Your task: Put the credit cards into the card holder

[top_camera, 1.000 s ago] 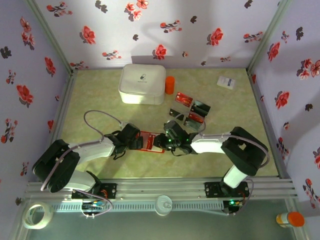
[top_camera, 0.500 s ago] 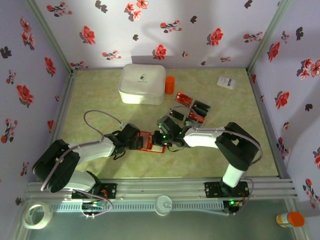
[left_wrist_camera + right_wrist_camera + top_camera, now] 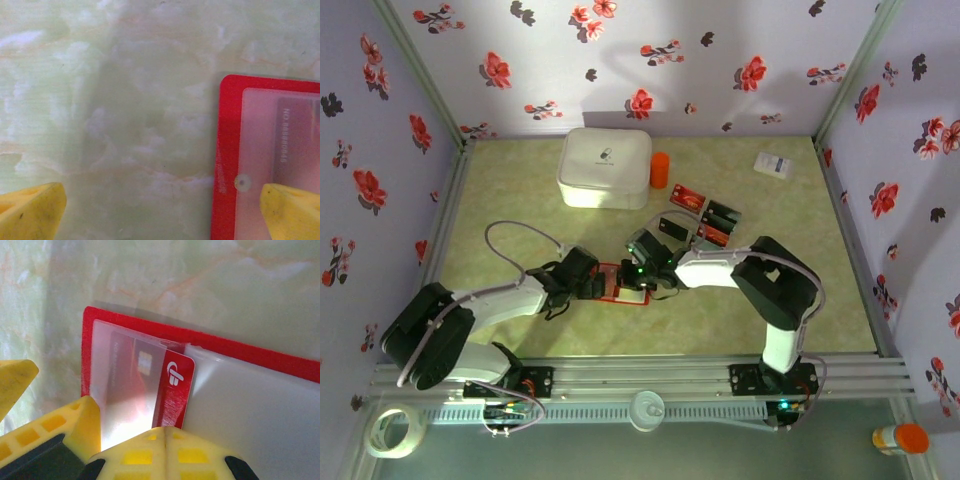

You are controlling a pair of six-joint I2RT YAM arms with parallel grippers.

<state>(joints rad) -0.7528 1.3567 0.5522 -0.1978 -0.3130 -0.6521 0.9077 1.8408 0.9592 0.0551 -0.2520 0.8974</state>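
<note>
The card holder (image 3: 613, 284) lies open on the table, bright red (image 3: 240, 347) with pale translucent pockets. A red credit card (image 3: 175, 390) sits partway inside its left pocket, the logo end still sticking out. My right gripper (image 3: 165, 432) is shut, its joined fingertips against the card's near edge. My left gripper (image 3: 162, 202) is open: one finger (image 3: 290, 210) rests on the holder's (image 3: 227, 150) pocket, the other (image 3: 30, 212) on bare table. Several more credit cards, red (image 3: 687, 199) and black (image 3: 723, 213), lie behind the right arm.
A big white rounded box (image 3: 605, 167) and an orange cylinder (image 3: 660, 170) stand at the back. A small white box (image 3: 772, 165) lies at the back right. Both grippers (image 3: 625, 283) crowd close together over the holder.
My right gripper has moved left over the holder and closed its jaws. The left arm has stayed in place, open.
</note>
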